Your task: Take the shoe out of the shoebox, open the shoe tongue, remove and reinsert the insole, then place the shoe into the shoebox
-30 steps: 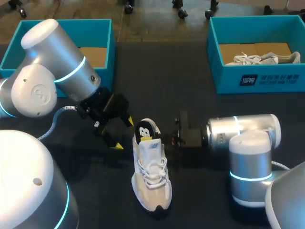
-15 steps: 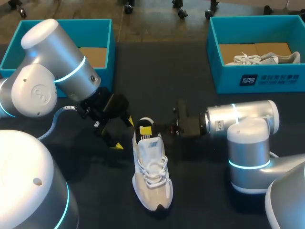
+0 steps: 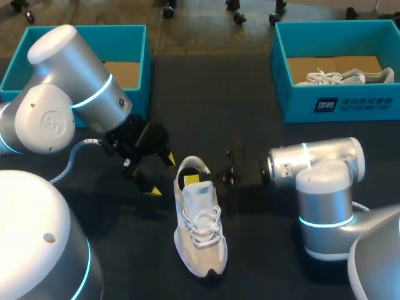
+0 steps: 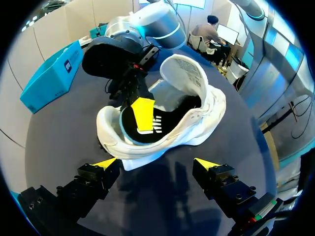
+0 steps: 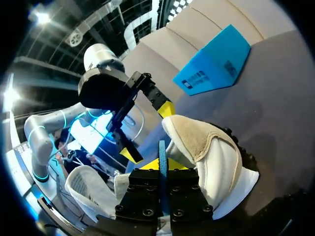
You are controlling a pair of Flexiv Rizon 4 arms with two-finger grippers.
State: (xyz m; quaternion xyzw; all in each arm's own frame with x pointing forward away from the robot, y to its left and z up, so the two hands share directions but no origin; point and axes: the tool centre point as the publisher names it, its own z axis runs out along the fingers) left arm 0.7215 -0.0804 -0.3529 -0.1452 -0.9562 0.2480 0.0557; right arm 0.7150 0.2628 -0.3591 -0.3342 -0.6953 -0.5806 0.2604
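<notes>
Shoe [image 3: 199, 225] lies on the worktop [image 3: 250, 112] between both arms. Right end effector [image 5: 160, 166] is closed on the insole [image 4: 147, 129], apparently feeding it back in at the heel. Left end effector [image 3: 160, 175] hangs wide open beside the heel, holding nothing.

A dark, matte tabletop [image 3: 187, 94] ran across the whole head view. At its far right corner stood an open teal cardboard box [image 3: 279, 75], rectangular with upright walls, its long front wall facing the camera and carrying a black square logo and dark lettering. A flat brown cardboard liner [image 3: 312, 65] covered the box floor. On that liner a white and grey lace-up sneaker [image 3: 350, 77] lay on its side, laces loose, close to the front wall.
</notes>
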